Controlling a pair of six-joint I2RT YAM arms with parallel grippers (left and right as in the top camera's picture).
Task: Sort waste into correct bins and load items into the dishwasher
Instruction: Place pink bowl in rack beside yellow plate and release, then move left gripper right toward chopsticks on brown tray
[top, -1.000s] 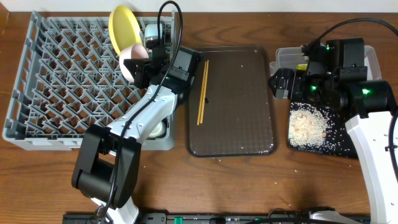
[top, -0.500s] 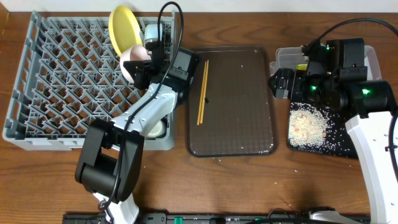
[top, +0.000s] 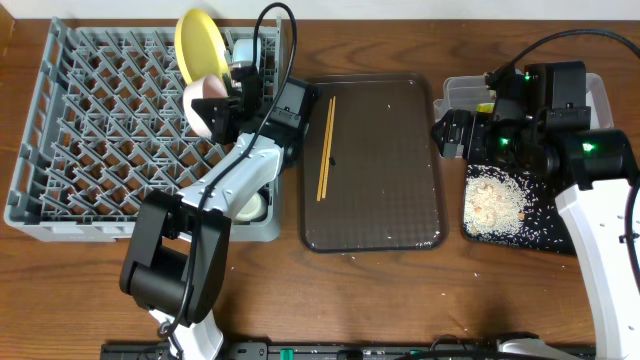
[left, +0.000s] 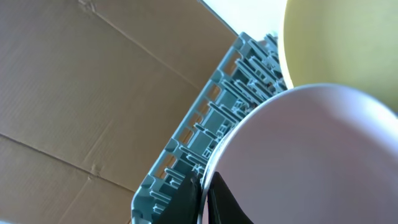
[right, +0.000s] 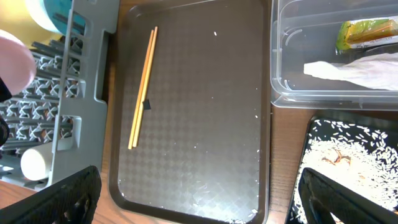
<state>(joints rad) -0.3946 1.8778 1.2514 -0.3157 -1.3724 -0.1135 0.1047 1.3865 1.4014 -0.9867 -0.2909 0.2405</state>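
Note:
My left gripper (top: 228, 108) is shut on the rim of the white bowl (top: 206, 98) and holds it tilted over the grey dish rack (top: 90, 120), just in front of the upright yellow plate (top: 197, 45). In the left wrist view the fingers (left: 205, 196) pinch the bowl's rim (left: 311, 162), with the plate (left: 348, 37) behind. The chopsticks (top: 324, 148) lie on the brown tray (top: 390, 180). My right gripper (top: 450, 135) is open and empty (right: 205, 205) above the gap between the brown tray and the black tray (top: 545, 215).
The clear tub (top: 465, 92) holds the snack wrapper (right: 367, 31) and white paper (right: 354, 68). Rice scraps (top: 492, 200) lie in the black tray. A pale cup (top: 255, 207) sits at the rack's front right corner. A light blue bowl (right: 50, 12) stands in the rack.
My left gripper has moved the white bowl a little to the left and lower over the rack. The right arm has not moved.

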